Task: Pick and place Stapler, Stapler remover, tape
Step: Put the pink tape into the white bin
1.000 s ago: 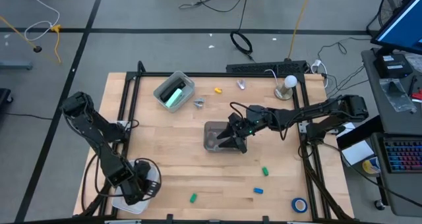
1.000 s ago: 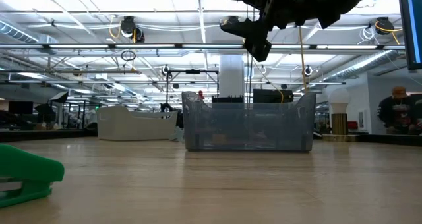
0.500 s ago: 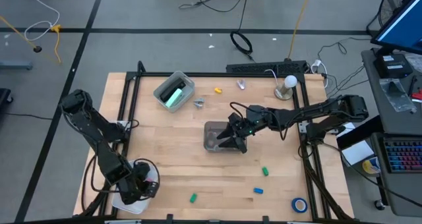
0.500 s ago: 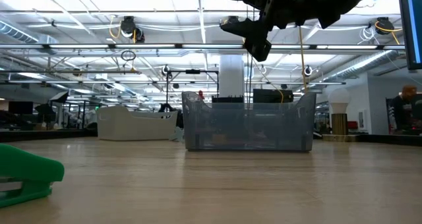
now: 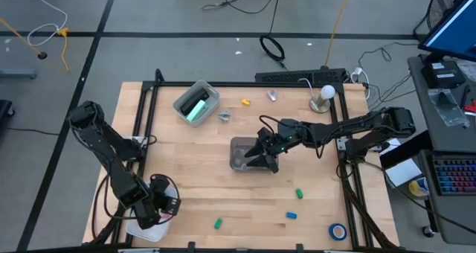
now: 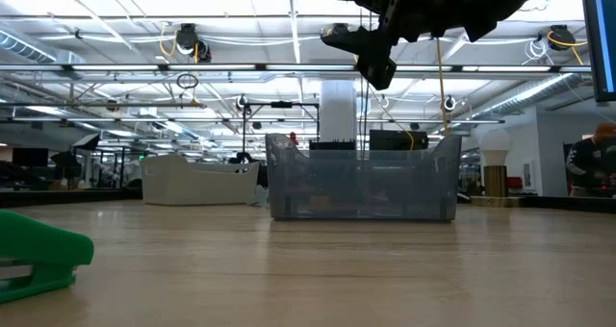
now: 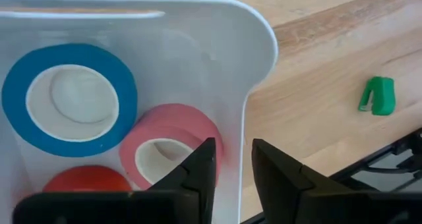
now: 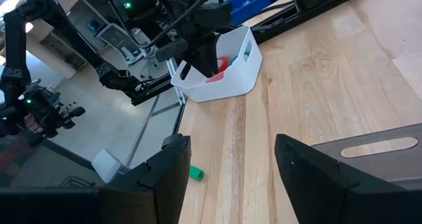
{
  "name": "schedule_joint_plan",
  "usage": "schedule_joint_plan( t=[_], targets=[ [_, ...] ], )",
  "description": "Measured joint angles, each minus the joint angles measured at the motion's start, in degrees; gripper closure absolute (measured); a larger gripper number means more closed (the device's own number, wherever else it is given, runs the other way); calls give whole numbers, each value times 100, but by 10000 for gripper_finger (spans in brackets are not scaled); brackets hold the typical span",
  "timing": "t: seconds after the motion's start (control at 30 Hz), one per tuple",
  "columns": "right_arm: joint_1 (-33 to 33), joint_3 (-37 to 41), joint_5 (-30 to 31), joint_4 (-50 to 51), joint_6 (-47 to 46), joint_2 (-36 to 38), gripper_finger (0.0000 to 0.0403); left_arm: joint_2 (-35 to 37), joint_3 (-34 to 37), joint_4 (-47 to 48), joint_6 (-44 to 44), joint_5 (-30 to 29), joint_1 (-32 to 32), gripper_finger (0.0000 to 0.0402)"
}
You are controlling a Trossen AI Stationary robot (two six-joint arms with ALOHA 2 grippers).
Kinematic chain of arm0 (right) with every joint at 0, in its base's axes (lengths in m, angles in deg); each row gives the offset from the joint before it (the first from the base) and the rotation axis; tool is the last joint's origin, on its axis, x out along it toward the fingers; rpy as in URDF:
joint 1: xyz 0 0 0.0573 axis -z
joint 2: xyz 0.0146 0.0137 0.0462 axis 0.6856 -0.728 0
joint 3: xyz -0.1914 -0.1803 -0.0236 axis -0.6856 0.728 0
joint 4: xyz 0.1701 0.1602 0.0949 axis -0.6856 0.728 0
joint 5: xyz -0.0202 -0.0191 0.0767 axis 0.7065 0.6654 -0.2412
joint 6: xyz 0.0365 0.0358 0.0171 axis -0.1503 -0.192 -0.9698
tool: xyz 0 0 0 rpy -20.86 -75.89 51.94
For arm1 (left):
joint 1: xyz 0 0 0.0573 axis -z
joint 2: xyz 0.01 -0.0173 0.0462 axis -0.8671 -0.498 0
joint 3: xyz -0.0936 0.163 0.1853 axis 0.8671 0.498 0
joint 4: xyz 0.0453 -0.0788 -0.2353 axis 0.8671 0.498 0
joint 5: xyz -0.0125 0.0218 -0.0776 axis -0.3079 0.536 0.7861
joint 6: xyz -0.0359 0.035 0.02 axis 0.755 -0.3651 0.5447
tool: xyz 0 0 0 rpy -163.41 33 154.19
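Observation:
My left gripper [image 5: 165,206] [image 7: 234,161] hangs over the white bin [image 5: 145,229] [image 7: 264,33] at the table's near left corner. Its fingers point down, a narrow gap apart. One stands over the pink tape [image 7: 191,128] inside, the other outside the bin's wall. A blue tape [image 7: 69,54] and a red tape [image 7: 86,178] also lie flat in the bin. Another blue tape [image 5: 338,231] lies at the near right. The mint stapler [image 5: 195,106] lies in a clear bin at the far left. Two silvery stapler removers [image 5: 224,117] [image 5: 272,96] lie on the table beyond. My right gripper [image 5: 262,158] [image 8: 231,178] hangs open above the middle clear bin [image 5: 239,158] [image 6: 361,178].
Small green pieces [image 5: 218,224] [image 5: 299,194] [image 7: 378,95], a blue piece [image 5: 291,216] and a yellow piece [image 5: 245,102] lie loose on the wood. A lamp [image 5: 324,97] stands at the far right. A black frame rail [image 5: 141,119] edges the table.
My left gripper has tipped a little over the white bin without leaving its place. The right arm and the loose things have kept still.

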Motion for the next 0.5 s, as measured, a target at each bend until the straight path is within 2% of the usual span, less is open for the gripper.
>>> schedule_joint_plan(
  t=[0.23,0.5],
  targets=[
    [0,0,0,-1,7,0,190,0,0,112,-13,-238,0,309],
    [-2,0,0,1,15,0,190,0,0,107,137,-230,0,309]
  ],
)
